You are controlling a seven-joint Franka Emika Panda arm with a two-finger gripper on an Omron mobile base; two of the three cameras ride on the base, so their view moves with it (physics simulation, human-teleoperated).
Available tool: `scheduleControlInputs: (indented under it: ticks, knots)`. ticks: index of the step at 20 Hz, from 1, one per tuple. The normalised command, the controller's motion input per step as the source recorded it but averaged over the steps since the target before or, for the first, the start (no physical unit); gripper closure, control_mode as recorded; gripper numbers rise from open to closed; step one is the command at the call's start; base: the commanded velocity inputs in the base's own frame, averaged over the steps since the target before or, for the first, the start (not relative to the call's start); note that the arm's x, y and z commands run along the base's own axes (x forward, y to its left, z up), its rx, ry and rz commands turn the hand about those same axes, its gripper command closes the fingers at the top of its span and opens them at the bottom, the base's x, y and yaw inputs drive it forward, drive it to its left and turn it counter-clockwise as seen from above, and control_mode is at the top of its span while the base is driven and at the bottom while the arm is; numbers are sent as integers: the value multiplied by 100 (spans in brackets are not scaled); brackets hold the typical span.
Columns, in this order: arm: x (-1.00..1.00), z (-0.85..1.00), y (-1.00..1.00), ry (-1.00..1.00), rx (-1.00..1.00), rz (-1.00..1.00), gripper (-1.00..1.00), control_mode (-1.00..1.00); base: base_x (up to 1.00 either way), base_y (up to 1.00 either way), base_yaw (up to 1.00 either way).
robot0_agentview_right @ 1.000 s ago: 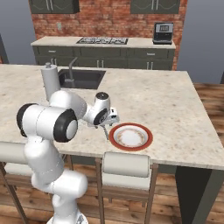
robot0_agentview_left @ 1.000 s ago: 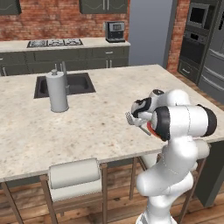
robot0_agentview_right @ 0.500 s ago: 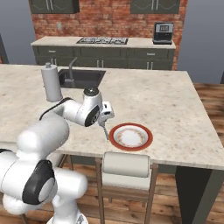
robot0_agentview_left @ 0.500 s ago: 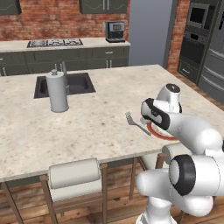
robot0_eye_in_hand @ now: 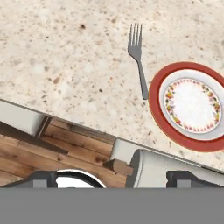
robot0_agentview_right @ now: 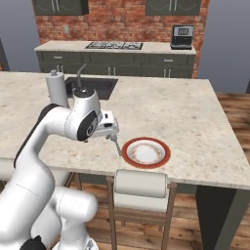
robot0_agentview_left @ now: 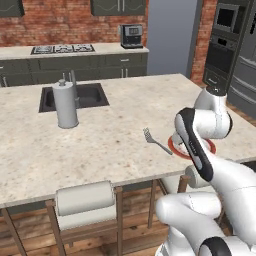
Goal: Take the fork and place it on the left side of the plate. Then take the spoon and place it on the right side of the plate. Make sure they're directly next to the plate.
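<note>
The fork (robot0_eye_in_hand: 139,59) lies on the counter (robot0_agentview_left: 100,145), just beside the plate (robot0_eye_in_hand: 190,106) on its left; judge that step complete. Your end effector (robot0_agentview_right: 111,133) holds nothing; its opening cannot be told. Next, locate and grasp the spoon. Compared with half a second ago, the arm has swung clear of the fork.

This is a home kitchen, rendered in simulation. A red brick back wall (robot0_agentview_right: 122,22) carries dark cabinets (robot0_agentview_right: 173,6) above a long counter with a gas cooktop (robot0_agentview_right: 114,45) and a small black appliance (robot0_agentview_right: 182,37). A built-in oven stack (robot0_agentview_left: 222,37) stands at one side. The speckled stone island desk (robot0_agentview_left: 115,130) holds a sunken sink (robot0_agentview_left: 75,96) and a paper towel roll (robot0_agentview_left: 65,105), with cushioned stools (robot0_agentview_right: 140,184) tucked under its edge on a wood plank floor (robot0_agentview_right: 229,210).
</note>
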Motion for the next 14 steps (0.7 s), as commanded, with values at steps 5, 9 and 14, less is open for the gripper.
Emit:
scheduleControlInputs:
  ticks: [5,9,14]
  knots:
    - [-100,-9,9,0,0,0,-100,-100,0,0,0]
    - [-100,-30,14,0,0,0,-100,-100,0,0,0]
    - [-84,-10,18,0,-2,0,-100,-100,0,0,0]
